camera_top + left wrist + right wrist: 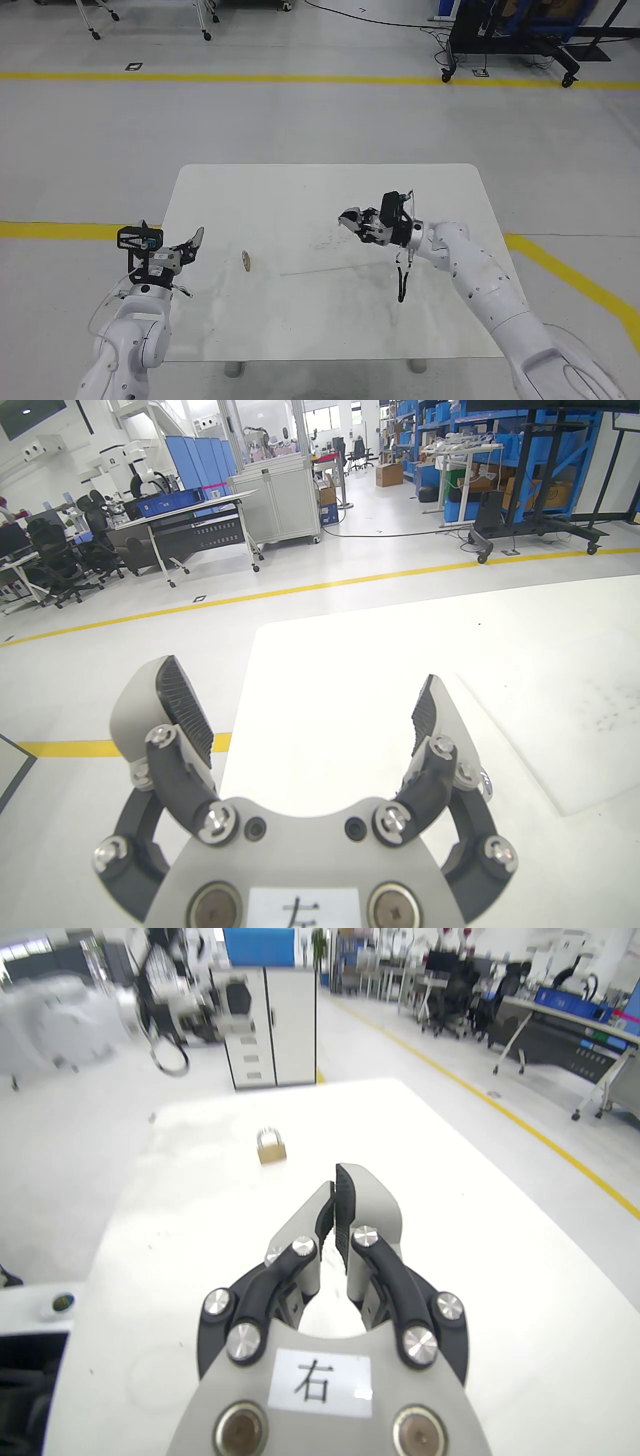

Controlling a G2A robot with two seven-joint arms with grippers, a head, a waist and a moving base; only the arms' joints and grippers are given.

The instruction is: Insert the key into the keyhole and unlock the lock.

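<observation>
The small brass lock [271,1147] stands on the white counter [450,1253]. It is out in front of the right gripper [335,1193] and well apart from it. That gripper's pads are pressed tight together. The lock is nearer to the left gripper [300,677], off to one side of it. The left gripper hangs by the counter's edge, wide open, holding nothing.
</observation>
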